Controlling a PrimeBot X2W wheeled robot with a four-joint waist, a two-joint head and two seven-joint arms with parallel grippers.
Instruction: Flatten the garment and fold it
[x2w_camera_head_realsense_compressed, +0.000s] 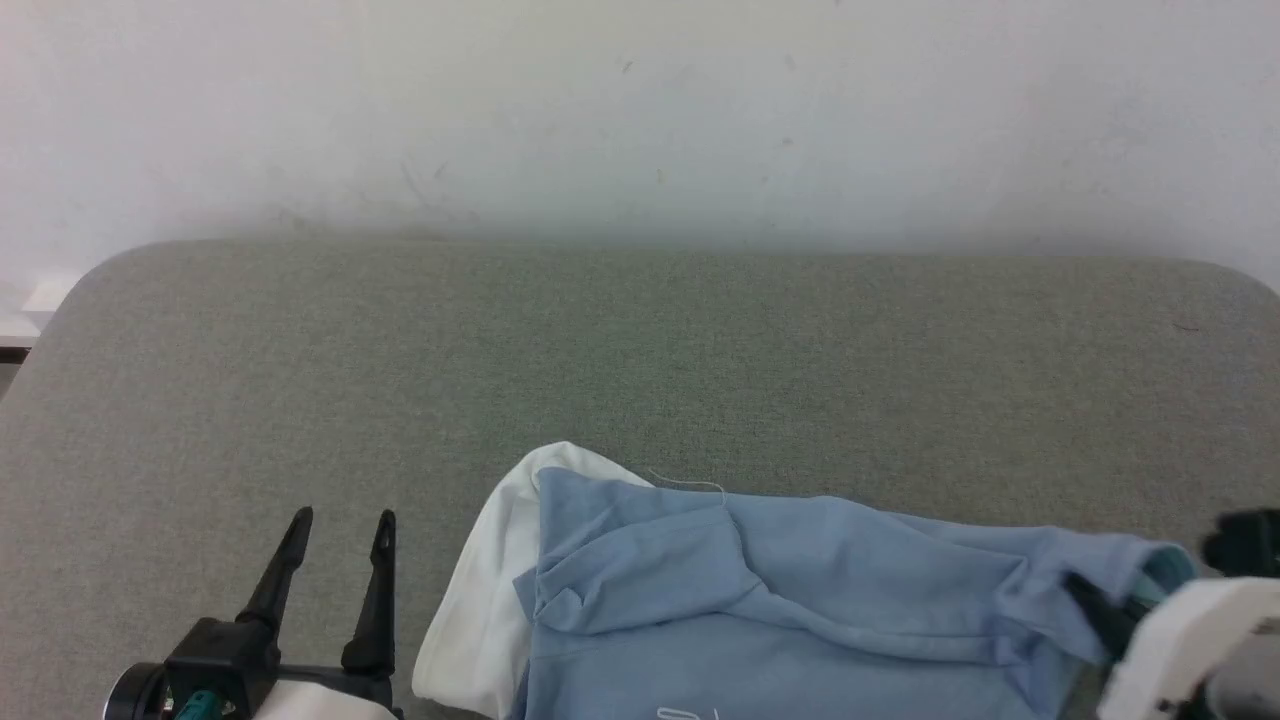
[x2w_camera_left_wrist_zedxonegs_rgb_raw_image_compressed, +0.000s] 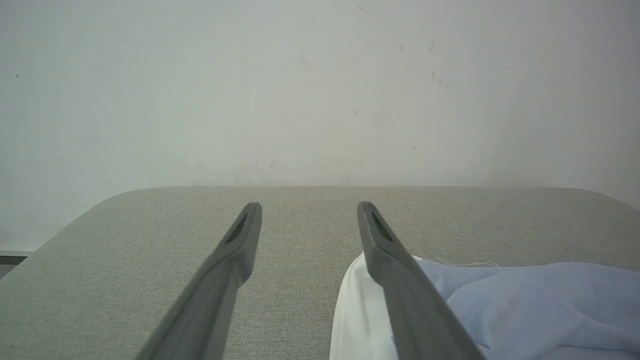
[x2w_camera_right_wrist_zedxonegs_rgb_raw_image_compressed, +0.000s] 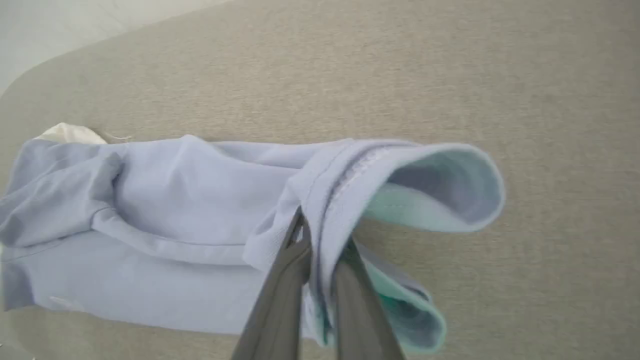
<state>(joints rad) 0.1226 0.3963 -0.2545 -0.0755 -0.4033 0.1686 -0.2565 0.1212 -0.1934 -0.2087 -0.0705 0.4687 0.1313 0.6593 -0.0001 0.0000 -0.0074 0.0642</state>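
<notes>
1. The left end effector (x2w_camera_head_realsense_compressed: 343, 520) has its fingers spread wide over the grey worktop (x2w_camera_head_realsense_compressed: 640, 350), just beside the white band (x2w_camera_head_realsense_compressed: 475, 590).
2. The garment (x2w_camera_head_realsense_compressed: 800, 590) lies crumpled at the near edge of the worktop.
3. The right end effector (x2w_camera_right_wrist_zedxonegs_rgb_raw_image_compressed: 322, 235) pinches the stitched hem (x2w_camera_right_wrist_zedxonegs_rgb_raw_image_compressed: 350, 172) at the right end of the garment.

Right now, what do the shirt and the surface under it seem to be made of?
Garment: soft matte knit, probably cotton jersey; it drapes in loose folds, with stitched hems and a white band. Table surface: matte grey-green fabric covering, felt or a fine weave by its speckled texture; what lies beneath cannot be told.
</notes>
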